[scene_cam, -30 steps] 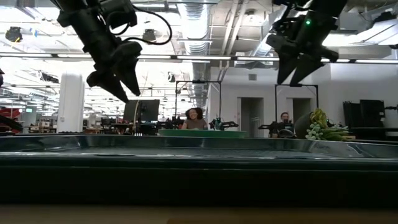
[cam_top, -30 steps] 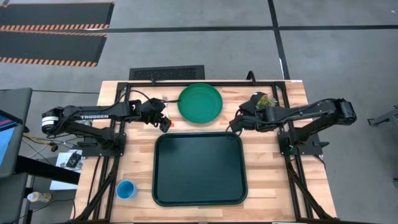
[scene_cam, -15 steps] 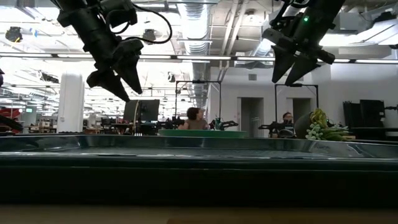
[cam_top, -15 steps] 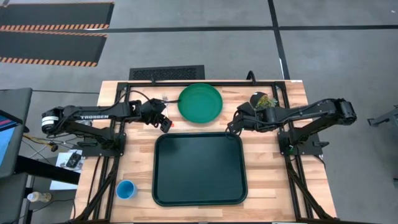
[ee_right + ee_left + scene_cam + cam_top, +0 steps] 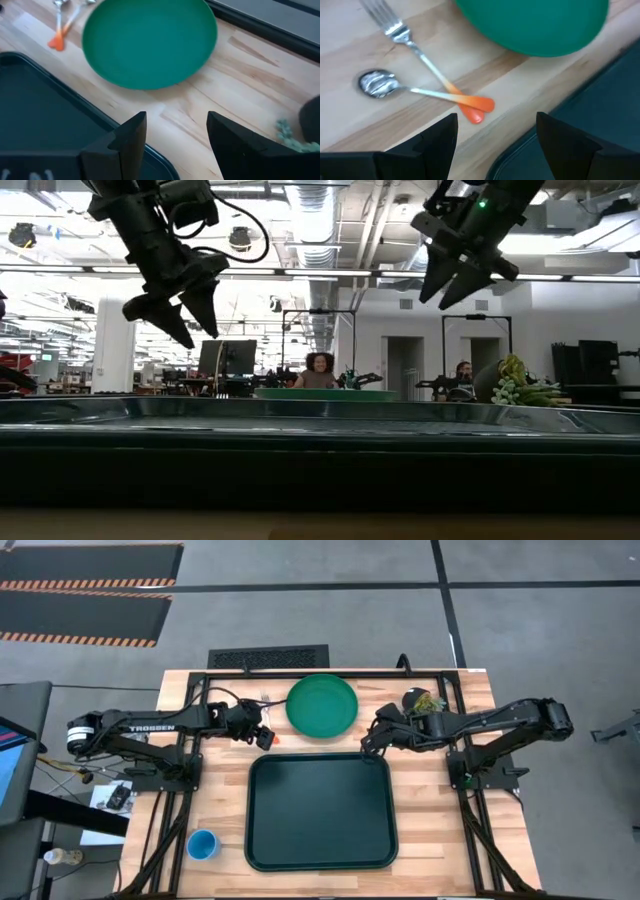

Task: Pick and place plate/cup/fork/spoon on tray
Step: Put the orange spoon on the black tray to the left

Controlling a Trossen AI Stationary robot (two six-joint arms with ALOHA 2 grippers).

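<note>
The green plate (image 5: 321,706) lies flat on the table beyond the dark tray (image 5: 320,810). The fork (image 5: 410,42) and spoon (image 5: 380,82) lie on the wood left of the plate, their orange handles crossed (image 5: 472,104). The blue cup (image 5: 203,845) stands at the near left, beside the tray. My left gripper (image 5: 264,737) hangs open above the orange handle ends and touches nothing; it also shows in its wrist view (image 5: 495,125). My right gripper (image 5: 368,743) hangs open above the tray's far right corner, near the plate's right rim (image 5: 200,65).
A small dark pot with a green plant (image 5: 425,702) stands at the far right, just behind my right arm. Bare wood lies between plate and tray (image 5: 165,100). People show in the room beyond the table in the low view (image 5: 318,370).
My right gripper has moved toward the table's left edge, closer to the plate and the tray's far right corner. My left gripper has stayed about where it was above the fork and spoon. Nothing on the table has moved.
</note>
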